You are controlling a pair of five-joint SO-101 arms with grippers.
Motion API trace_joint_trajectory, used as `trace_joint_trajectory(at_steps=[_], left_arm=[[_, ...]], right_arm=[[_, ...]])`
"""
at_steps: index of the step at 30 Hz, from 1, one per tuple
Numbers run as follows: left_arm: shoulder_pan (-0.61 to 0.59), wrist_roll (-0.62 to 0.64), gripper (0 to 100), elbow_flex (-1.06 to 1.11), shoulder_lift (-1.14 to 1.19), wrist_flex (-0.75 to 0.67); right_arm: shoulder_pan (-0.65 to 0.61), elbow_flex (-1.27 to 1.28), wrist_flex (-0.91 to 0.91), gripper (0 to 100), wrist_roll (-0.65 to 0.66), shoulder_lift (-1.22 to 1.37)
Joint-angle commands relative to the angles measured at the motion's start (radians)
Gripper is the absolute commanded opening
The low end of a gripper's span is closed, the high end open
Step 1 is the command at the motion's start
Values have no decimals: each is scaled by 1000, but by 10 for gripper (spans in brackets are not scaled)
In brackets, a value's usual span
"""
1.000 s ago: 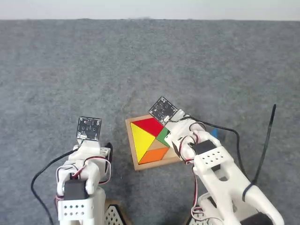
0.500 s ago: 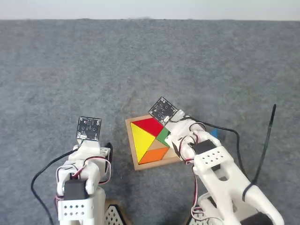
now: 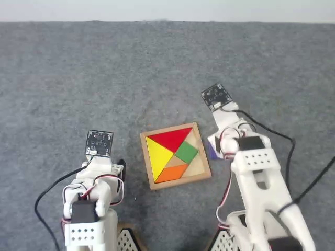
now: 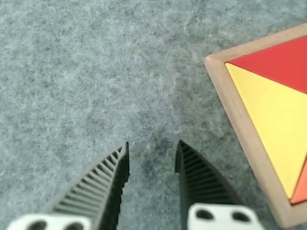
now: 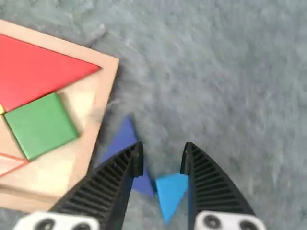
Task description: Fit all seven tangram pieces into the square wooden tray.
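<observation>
Right pincer point(image 5: 161, 152) points down, narrowly parted (holding nothing), over blue triangle point(image 5: 170, 190) beside wooden tray point(image 5: 106, 91).

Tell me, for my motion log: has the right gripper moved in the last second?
Yes. From above the tray's right side, the right gripper swung off it, rightward to the blue triangle.

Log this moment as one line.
tray: red, yellow, green, orange in | blue, purple: on carpet beside tray | right gripper: open over them | left gripper: open over carpet
</observation>
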Motion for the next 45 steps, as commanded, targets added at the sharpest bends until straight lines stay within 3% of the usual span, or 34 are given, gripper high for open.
trace_joint_trajectory(at_steps=[1, 7, 15, 25, 29, 38, 45], left_arm=[[2, -6, 153, -8, -28, 9], [2, -6, 153, -8, -28, 9], [2, -6, 153, -8, -28, 9], [2, -6, 153, -8, -28, 9], [2, -6, 153, -8, -28, 9], [2, -6, 153, -8, -28, 9], [2, -6, 153, -8, -28, 9]], right_arm=[[93, -204, 91, 154, -74, 163], [180, -364, 131, 151, -98, 404], [183, -448, 263, 151, -101, 521], [157, -446, 360, 151, -207, 513], [153, -356, 295, 150, -232, 420], [56, -230, 214, 151, -143, 269], [122, -232, 219, 169, -236, 272]])
